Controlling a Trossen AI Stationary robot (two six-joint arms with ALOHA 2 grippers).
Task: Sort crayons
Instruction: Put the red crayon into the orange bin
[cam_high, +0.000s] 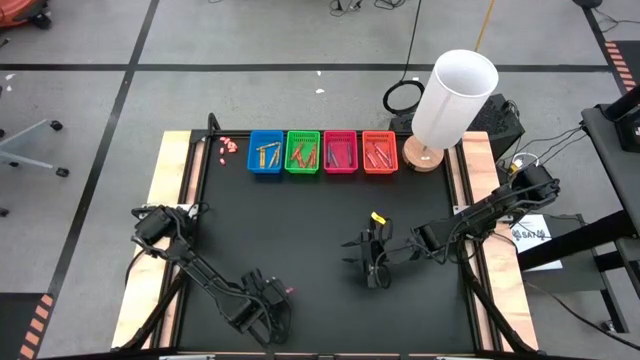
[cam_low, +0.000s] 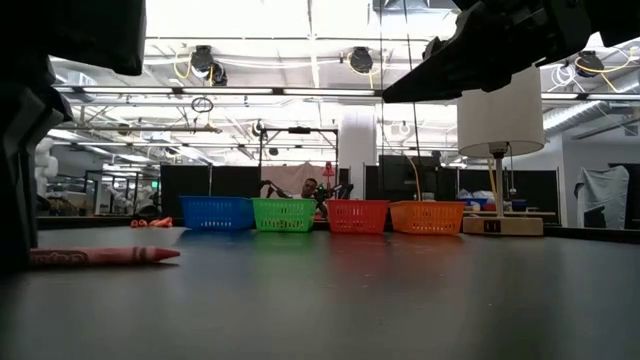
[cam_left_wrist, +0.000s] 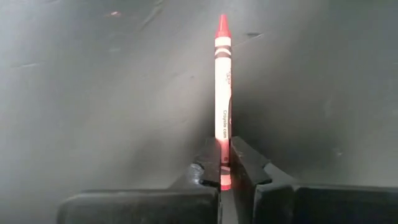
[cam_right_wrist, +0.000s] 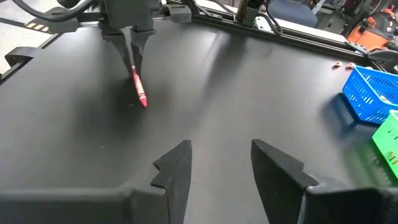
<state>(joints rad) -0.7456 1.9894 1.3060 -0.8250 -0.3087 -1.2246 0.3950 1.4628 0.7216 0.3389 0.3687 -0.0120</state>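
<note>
Left gripper (cam_left_wrist: 225, 169) clamping red crayon (cam_left_wrist: 222, 99), black tabletop (cam_high: 300, 230) — bright workshop behind

Left arm stretches low along near-left of desk, elbow bent, wrist angled down. Left hand (cam_right_wrist: 135, 59) at near edge, fingers (cam_left_wrist: 208, 171) pinched together on red crayon (cam_left_wrist: 222, 93), tip pointing forward. Right arm reaches in from right side, forearm level. Right hand (cam_right_wrist: 221, 163) mid-desk, fingers parted, holding nothing.
</note>
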